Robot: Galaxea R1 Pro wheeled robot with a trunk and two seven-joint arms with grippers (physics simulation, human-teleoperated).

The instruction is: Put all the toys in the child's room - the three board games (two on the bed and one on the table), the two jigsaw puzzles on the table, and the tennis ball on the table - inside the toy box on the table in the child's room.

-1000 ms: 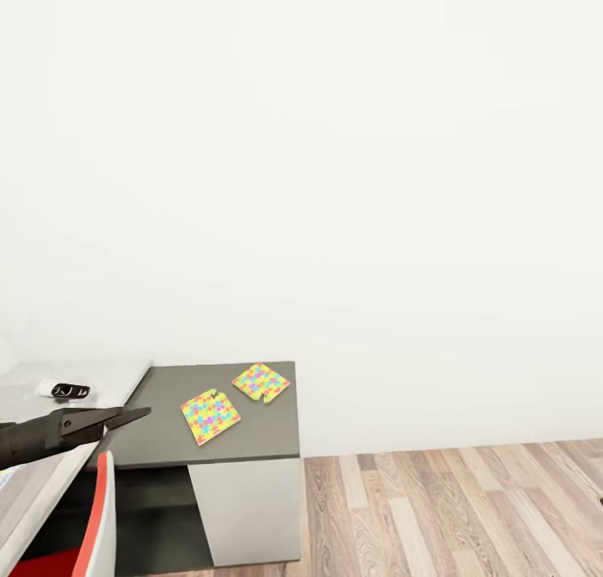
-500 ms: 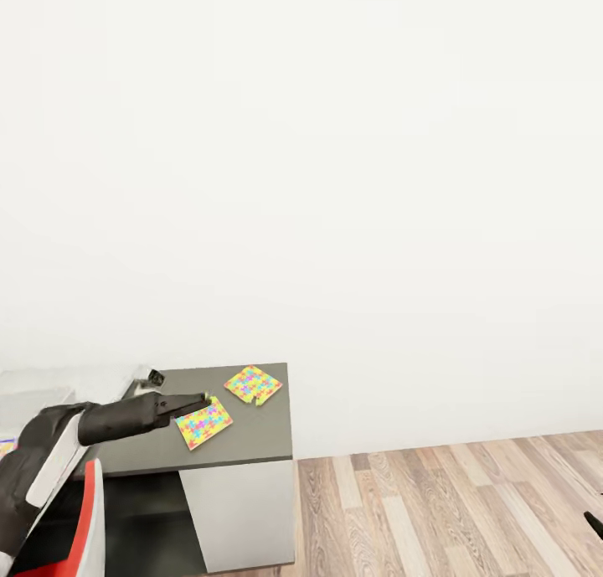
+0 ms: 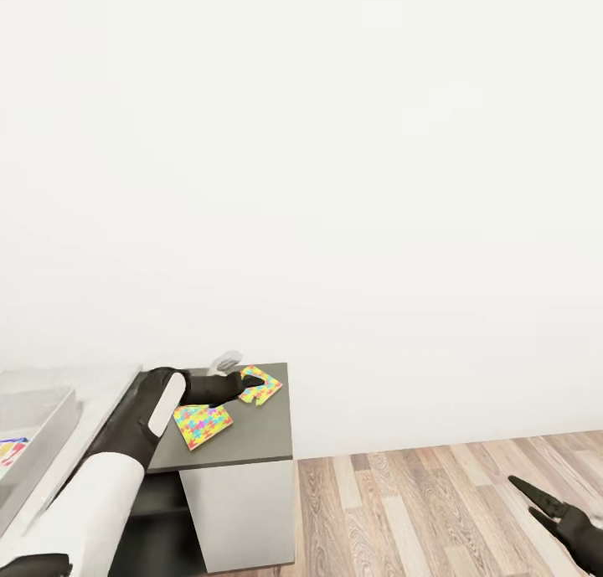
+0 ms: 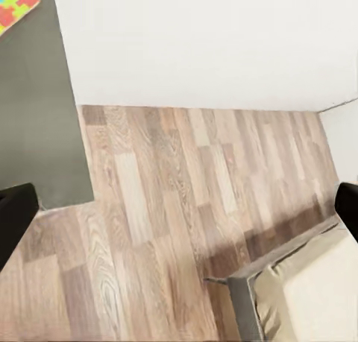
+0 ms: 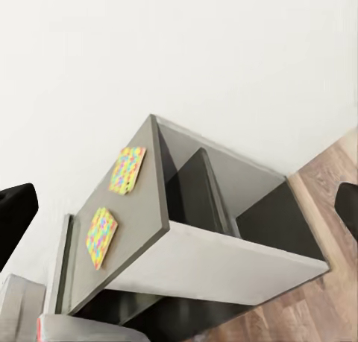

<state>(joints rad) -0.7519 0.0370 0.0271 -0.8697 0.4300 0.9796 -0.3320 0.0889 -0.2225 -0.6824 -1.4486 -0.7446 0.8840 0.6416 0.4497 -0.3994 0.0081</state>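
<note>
Two jigsaw puzzles (image 5: 112, 203) unobstructed from right wrist.

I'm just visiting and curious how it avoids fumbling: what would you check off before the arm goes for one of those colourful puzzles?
1. Both puzzles on the table: ok, near puzzle, far puzzle.
2. Left tool over the far puzzle: ok in the head view.
3. Left tool open: ok, fingers at opposite edges of its wrist view.
4. Left tool touching the puzzle: cannot tell.
5. Right tool out of the way: ok, low over the floor.
6. Grey tray at left is the toy box: cannot tell.
</note>
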